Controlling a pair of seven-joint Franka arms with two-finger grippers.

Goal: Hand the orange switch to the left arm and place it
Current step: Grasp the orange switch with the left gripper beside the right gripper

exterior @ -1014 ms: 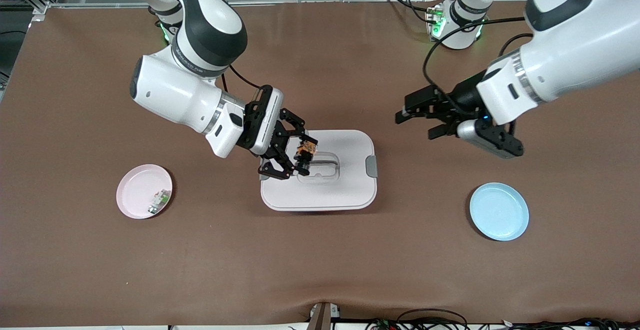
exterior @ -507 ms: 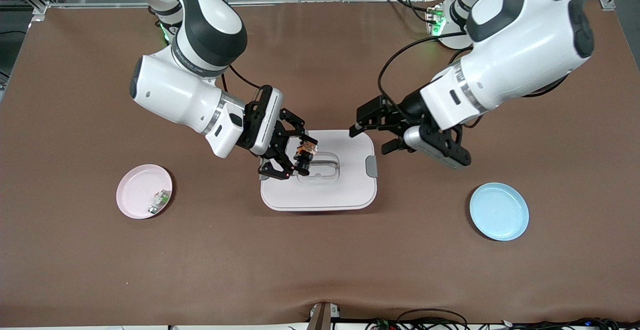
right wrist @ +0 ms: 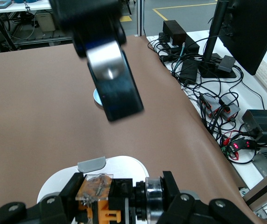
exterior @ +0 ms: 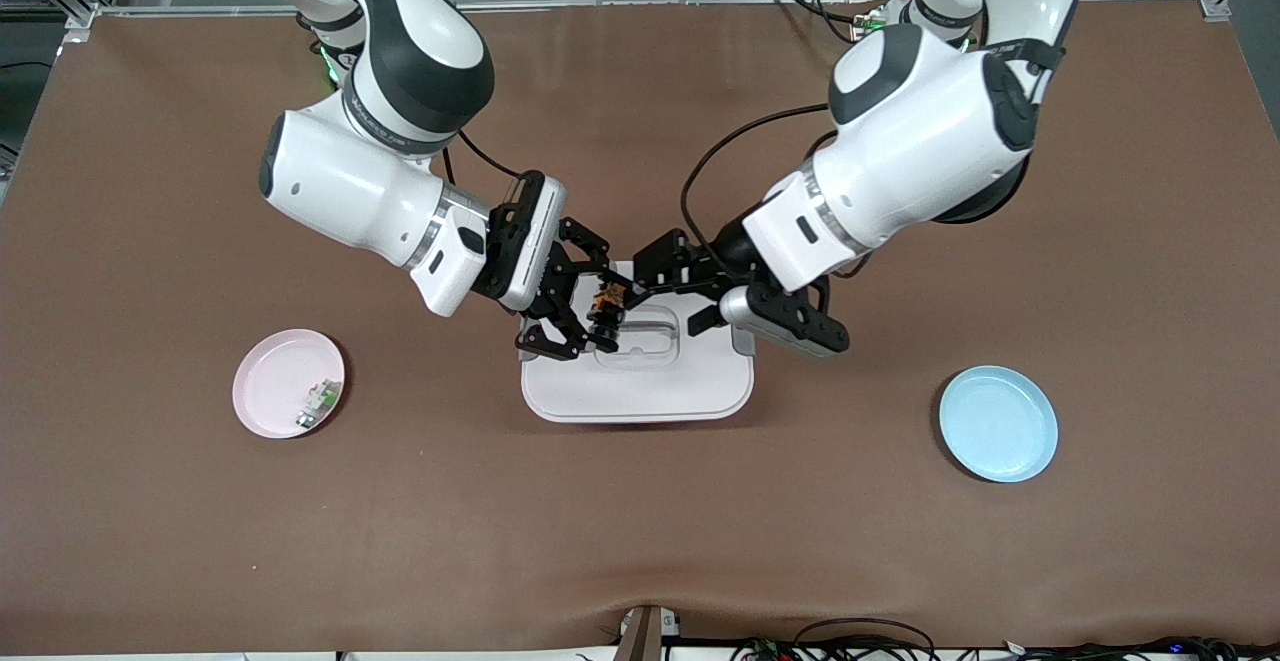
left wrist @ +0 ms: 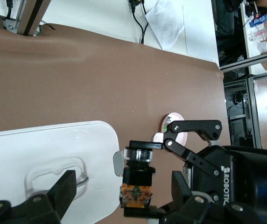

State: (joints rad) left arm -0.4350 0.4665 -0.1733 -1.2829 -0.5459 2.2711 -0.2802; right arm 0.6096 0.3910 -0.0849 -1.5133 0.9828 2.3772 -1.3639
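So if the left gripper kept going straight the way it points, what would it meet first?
Most likely the orange switch, held by the right gripper over the box. The left gripper is open, its fingers on either side of the switch in the left wrist view, though depth is unclear.

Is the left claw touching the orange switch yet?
Apart: the left wrist view shows the left claw open around the orange switch, with gaps on both sides.

The left arm has swung in from its own end of the tabletop toward the middle. Its left gripper (exterior: 668, 293), earlier over bare tabletop, is now over the box (exterior: 640, 381), jaws spread, right beside the orange switch (exterior: 606, 303) held by the right gripper (exterior: 590, 316).
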